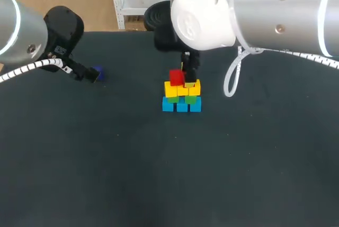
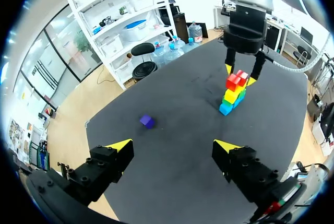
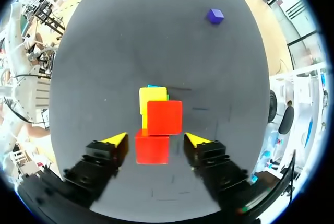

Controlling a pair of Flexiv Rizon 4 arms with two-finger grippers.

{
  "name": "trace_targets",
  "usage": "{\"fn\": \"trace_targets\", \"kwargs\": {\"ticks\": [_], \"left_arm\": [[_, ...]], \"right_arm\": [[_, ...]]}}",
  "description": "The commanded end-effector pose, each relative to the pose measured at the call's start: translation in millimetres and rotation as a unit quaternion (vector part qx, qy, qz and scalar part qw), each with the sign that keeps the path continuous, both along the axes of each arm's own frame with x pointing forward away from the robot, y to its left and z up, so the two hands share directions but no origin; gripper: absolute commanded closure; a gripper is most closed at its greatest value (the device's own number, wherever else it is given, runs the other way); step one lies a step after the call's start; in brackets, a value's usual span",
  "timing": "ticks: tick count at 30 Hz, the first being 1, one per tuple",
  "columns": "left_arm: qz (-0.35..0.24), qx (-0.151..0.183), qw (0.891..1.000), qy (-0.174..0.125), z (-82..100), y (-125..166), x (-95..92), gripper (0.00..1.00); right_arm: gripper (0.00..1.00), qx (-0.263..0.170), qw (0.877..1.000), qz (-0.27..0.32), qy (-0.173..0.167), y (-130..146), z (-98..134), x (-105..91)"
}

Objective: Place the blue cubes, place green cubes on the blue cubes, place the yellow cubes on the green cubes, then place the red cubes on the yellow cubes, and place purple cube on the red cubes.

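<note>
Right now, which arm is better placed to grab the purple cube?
Left. The purple cube lies ahead of the left jaws, which are open. The right jaws stand open astride the red cubes on the stack, farther from it.

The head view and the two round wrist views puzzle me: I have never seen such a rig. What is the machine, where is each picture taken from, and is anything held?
The machine is a robot with a left arm and a right arm at a dark table. The head view looks down from above and behind them. Each round view comes from a camera on one arm's wrist, looking along its pincer.

On the table stands a stack: blue cubes at the bottom, then green cubes, yellow cubes and red cubes. A purple cube lies alone ahead of the left pincer, which is open and empty. The right pincer hangs open over the stack, one finger on either side of a red cube without touching it. Nothing is held.
</note>
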State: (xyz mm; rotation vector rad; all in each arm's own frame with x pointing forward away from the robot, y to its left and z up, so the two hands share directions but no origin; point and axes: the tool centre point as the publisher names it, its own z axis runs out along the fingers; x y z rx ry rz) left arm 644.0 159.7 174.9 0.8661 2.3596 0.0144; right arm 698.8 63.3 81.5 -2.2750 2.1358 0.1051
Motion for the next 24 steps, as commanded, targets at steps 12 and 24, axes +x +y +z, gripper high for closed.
{"fn": "trace_targets", "kwargs": {"ticks": [12,24], "left_arm": [[-0.002,-0.002,1.0,0.001,0.2,1,0.5,0.0],[-0.002,-0.002,1.0,0.001,0.2,1,0.5,0.0]], "right_arm": [[0.0,0.089,0.991,-0.061,-0.081,-32,65,6.9],[0.0,0.105,0.985,-0.066,-0.124,-59,83,-7.4]]}}
